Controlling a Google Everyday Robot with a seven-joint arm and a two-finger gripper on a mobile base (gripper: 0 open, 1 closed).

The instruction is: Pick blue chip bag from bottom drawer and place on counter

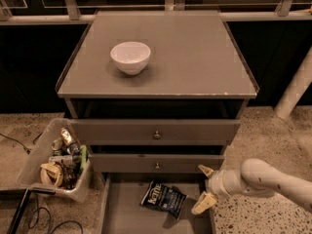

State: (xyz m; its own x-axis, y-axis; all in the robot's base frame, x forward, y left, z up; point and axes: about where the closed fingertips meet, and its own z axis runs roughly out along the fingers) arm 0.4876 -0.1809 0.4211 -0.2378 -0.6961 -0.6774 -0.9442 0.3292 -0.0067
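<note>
The blue chip bag [163,198] lies flat on the floor of the open bottom drawer [126,213], near its middle, white lettering up. My gripper [205,187] comes in from the right on a white arm and hangs over the drawer's right side, just right of the bag and apart from it. Its two tan fingers are spread wide, one up near the middle drawer's front and one lower by the bag's right edge. It holds nothing. The counter [195,57] is the grey cabinet top above, with a white bowl [130,57] on its left part.
Two grey drawers with small round knobs [156,135] sit above the bottom drawer, partly pulled out. A clear plastic bin [57,157] of cans and wrappers stands on the floor at the left. Cables lie at the bottom left. A white post [295,89] stands at the right.
</note>
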